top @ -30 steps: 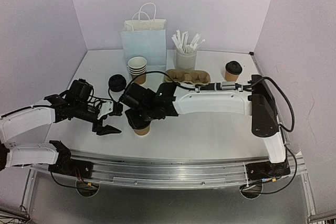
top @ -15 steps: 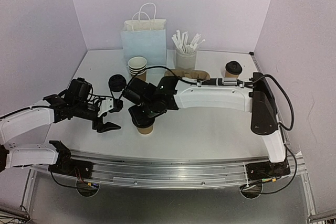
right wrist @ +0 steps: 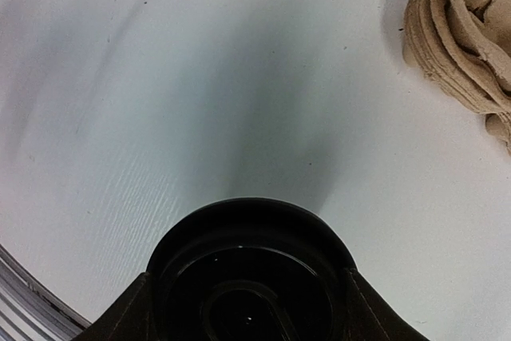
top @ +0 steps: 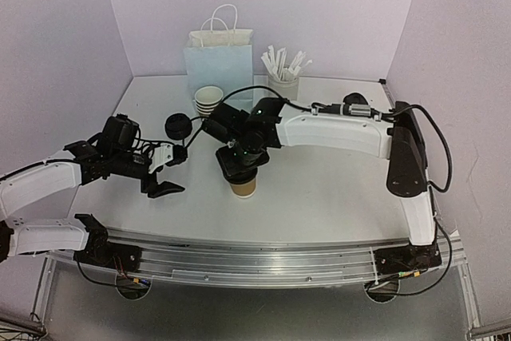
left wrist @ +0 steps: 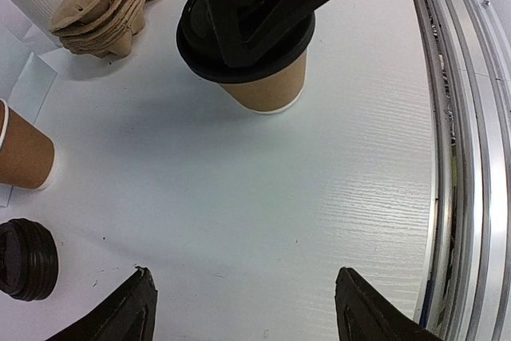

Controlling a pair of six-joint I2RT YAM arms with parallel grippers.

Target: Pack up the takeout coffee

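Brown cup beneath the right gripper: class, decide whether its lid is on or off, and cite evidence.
On. In the left wrist view the black lid covers the brown cup at its rim; the right gripper clasps that lid.

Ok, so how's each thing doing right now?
right pincer: shut on lidded cup
lidded cup: lid on, upright
left pincer: open, empty
cup stack: nested, no lids
loose lids: stacked, on no cup
paper bag: standing upright
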